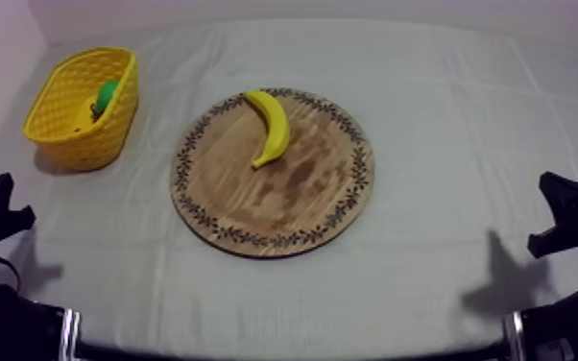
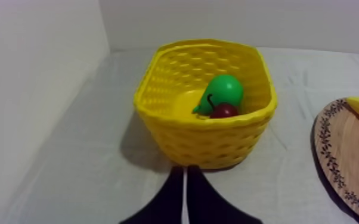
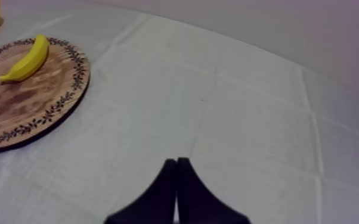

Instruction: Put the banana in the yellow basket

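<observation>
A yellow banana (image 1: 272, 125) lies on the far part of the round wooden board (image 1: 302, 206) in the middle of the table. The yellow basket (image 1: 62, 144) stands at the far left and holds a green pear (image 2: 222, 92) and a small red fruit (image 2: 224, 111). My left gripper (image 2: 185, 173) is shut on nothing, just in front of the basket's near wall (image 2: 217, 143), and is raised at the left (image 1: 0, 206). My right gripper (image 3: 176, 164) is shut on nothing over bare cloth, well to the right of the board (image 3: 15, 113) and banana (image 3: 27, 59); it rests low at the right (image 1: 566, 216).
The grey-white cloth (image 1: 446, 115) covers the whole table. A pale wall (image 2: 33, 71) rises close to the left of the basket. Open cloth lies between the board and the right arm.
</observation>
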Robot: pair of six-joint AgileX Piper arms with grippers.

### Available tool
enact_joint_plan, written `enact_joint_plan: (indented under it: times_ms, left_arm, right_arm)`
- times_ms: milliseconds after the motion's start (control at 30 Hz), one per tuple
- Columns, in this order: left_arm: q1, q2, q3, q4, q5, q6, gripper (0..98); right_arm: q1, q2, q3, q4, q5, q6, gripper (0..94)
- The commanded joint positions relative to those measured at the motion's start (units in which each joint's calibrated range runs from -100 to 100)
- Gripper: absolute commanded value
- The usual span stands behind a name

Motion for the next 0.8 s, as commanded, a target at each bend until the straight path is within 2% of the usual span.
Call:
enact_joint_plan:
  times_ms: [0, 133, 200, 300, 333, 533, 767]
  left_arm:
    - [-0.03, -0.05, 1.7, 1.01, -5.74, 13.66, 0.1]
    - [-0.03, -0.05, 1.7, 1.01, -5.74, 13.42, 0.2]
    - [-0.03, -0.05, 1.7, 1.04, -5.74, 10.93, 0.3]
    - [-0.03, -0.05, 1.7, 1.5, -5.74, 5.24, 0.1]
    - [-0.03, -0.05, 1.7, 1.77, -5.74, 4.58, 0.1]
    - [0.03, -0.05, 1.7, 2.49, -5.23, 6.71, 0.0]
    - [-0.09, 3.39, -2.18, 2.37, -6.05, 4.49, 0.0]
  right_arm:
    - [0.0, 0.0, -0.03, 0.0, -0.06, -0.01, 0.3]
    - [0.0, 0.0, -0.03, 0.0, -0.06, -0.01, 0.3]
    - [0.0, 0.0, -0.03, 0.0, -0.06, 0.0, 0.3]
    - [0.0, 0.0, -0.03, 0.0, -0.06, 0.0, 0.3]
    - [0.0, 0.0, -0.03, 0.0, -0.06, 0.01, 0.3]
    - [0.0, 0.0, -0.03, 0.0, -0.06, -0.01, 0.3]
    - [0.0, 0.0, -0.03, 0.0, -0.06, -0.01, 0.3]
